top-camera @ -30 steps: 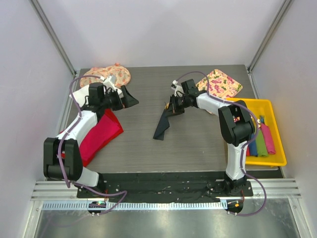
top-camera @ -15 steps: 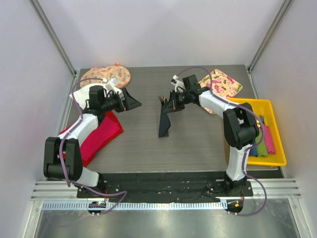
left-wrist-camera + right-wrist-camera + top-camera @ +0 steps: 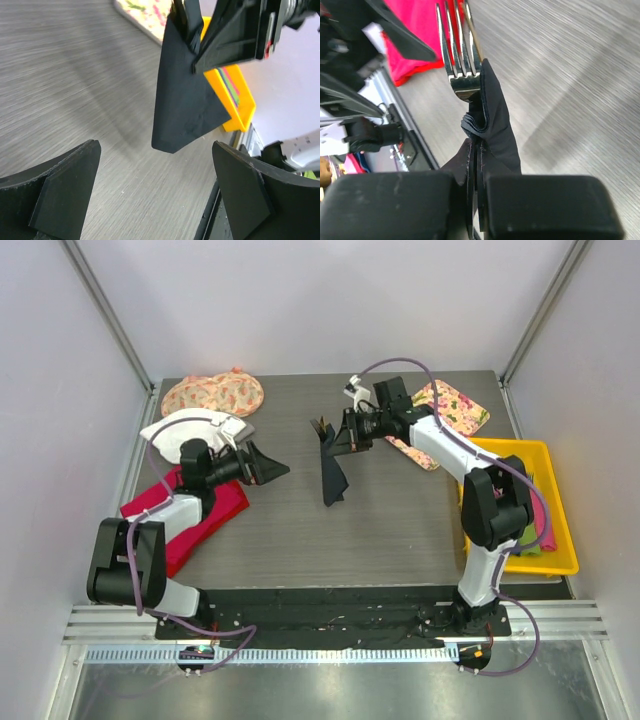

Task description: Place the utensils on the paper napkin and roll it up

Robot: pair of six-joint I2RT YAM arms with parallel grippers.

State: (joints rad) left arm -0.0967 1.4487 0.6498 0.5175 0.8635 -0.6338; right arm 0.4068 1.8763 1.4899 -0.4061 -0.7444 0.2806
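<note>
I am looking down on the dark grey wood-grain tabletop (image 3: 400, 530), which fills the view from the arm bases to the far wall. At its right edge sits the yellow plastic tray (image 3: 556, 562) with rolled pink and green cloths (image 3: 540, 530) in it, partly hidden behind the right arm. On the left side lies the crumpled red cloth (image 3: 195, 520), under the left arm's forearm. A round floral patterned cloth (image 3: 215, 393) lies at the far left, and a squarish floral patterned cloth (image 3: 455, 410) at the far right, behind the right arm.

The thin, very dark navy-black paper napkin (image 3: 333, 475) hangs near the middle of the table, slightly to the far side, draped from its top edge down to a point. I cannot tell whether that lower corner touches the tabletop.

My right gripper (image 3: 337, 436) reaches in from the right and is clenched on the napkin's upper part, with the folded paper pinched between its fingers. My left gripper (image 3: 272, 462) sits well apart to the left of the napkin, pointing toward it, spread wide and grasping nothing.

Smallest is the slim fork (image 3: 460, 55), silver with a metallic sheen. It is wrapped in the napkin's fold, its tines sticking out beyond the paper past the right gripper's fingertips.
</note>
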